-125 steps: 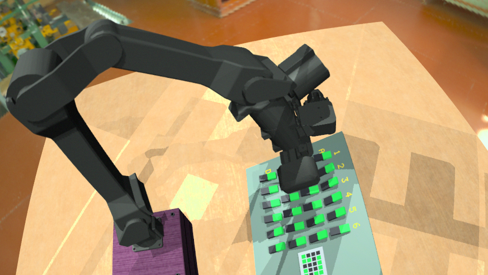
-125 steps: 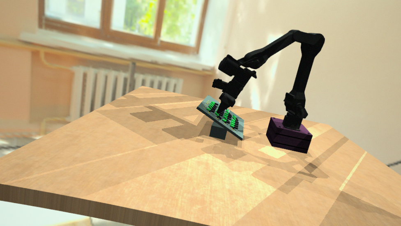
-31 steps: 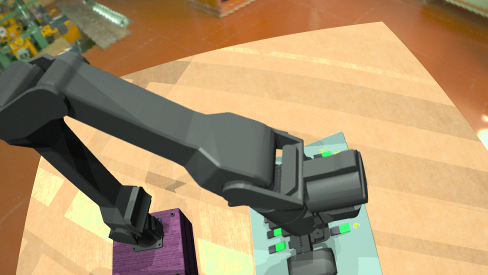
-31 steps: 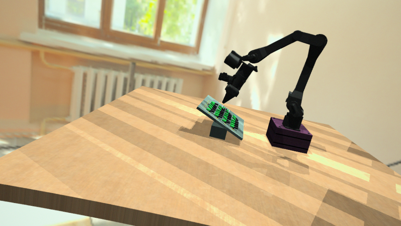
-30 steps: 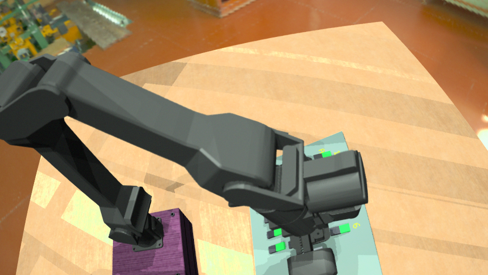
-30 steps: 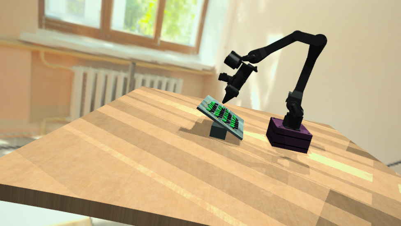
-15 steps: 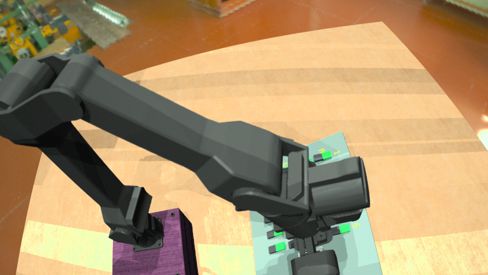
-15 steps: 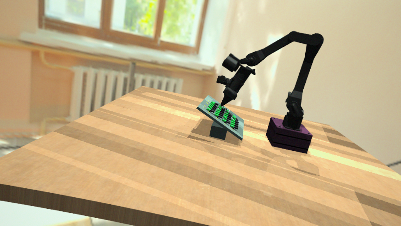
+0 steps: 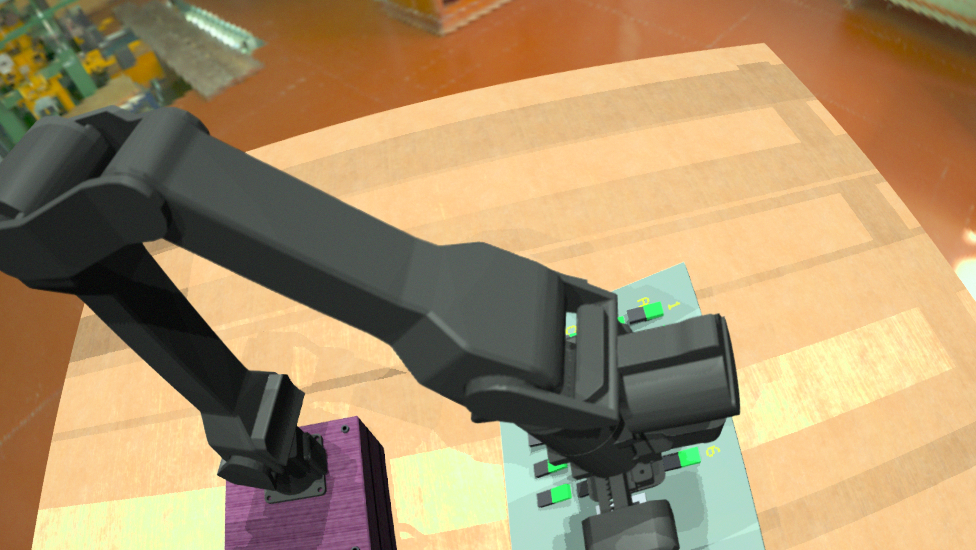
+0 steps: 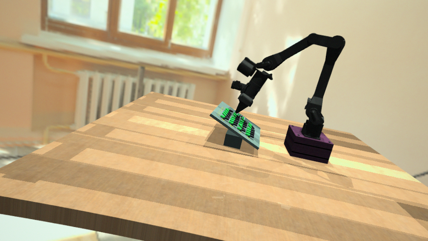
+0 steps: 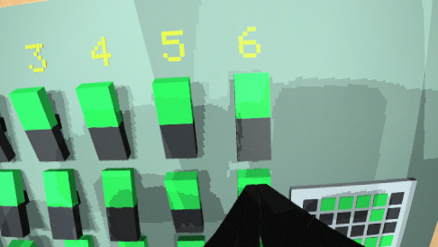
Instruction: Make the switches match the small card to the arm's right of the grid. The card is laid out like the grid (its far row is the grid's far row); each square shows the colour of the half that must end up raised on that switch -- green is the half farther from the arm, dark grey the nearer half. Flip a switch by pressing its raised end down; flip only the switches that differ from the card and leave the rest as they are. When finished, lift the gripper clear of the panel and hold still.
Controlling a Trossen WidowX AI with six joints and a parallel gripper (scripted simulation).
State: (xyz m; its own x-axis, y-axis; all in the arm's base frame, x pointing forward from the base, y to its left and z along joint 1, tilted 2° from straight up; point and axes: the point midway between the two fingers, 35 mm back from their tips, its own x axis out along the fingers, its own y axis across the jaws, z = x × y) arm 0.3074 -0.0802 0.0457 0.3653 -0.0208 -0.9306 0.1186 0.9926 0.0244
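The tilted panel [image 9: 727, 505] [image 10: 256, 136] [image 11: 324, 32] carries the rows of green and dark grey switches. My gripper [image 10: 236, 112] [image 11: 255, 194] is shut and empty, its tip at or just above the second-row switch [image 11: 253, 175] of column 6; contact is unclear. The tip hides that switch's nearer half. The far-row column 6 switch [image 11: 253, 95] [image 9: 688, 457] is in full view, its dark half a lighter grey than its neighbours'. The card [image 11: 353, 188] lies right of the grid. Its far row reads dark, green, green, green, green, dark; the fingers cover part of its lower rows.
The arm hides much of the grid in the top view. A dark block [image 10: 233, 140] supports the panel. The arm's purple base [image 9: 252, 509] [image 10: 305, 149] stands on the wooden table [image 9: 478, 177] [image 10: 143, 173], on the panel's near side. Yellow labels run along the panel's far edge.
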